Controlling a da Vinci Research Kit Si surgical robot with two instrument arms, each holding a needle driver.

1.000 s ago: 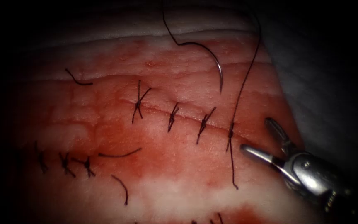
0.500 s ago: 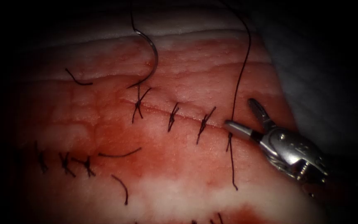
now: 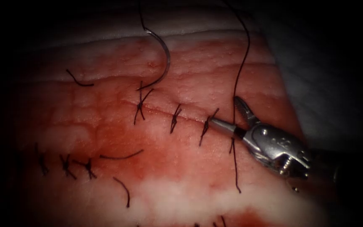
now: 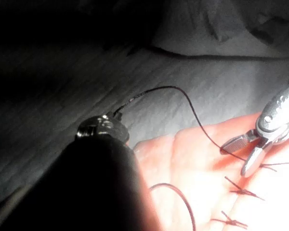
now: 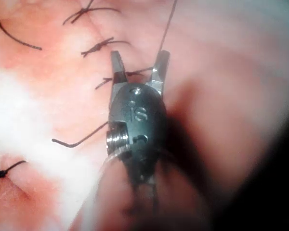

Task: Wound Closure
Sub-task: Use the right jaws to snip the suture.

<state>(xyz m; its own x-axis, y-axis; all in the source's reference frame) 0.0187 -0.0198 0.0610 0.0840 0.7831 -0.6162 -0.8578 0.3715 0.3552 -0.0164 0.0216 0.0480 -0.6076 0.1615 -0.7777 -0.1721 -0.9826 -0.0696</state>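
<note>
Thread (image 3: 241,67) runs between the right tool's (image 3: 227,115) parted, empty jaws; needle (image 3: 161,63) hangs free above tissue (image 3: 106,126).

The thread (image 3: 240,63) runs off the endoscope view's upper edge, but its far end comes back into view at the needle. The left tool (image 4: 102,127) is mostly a dark shaft in its own wrist view — its metal tip can be made out. The right tool (image 5: 138,65) fades into blur along its shaft.
</note>
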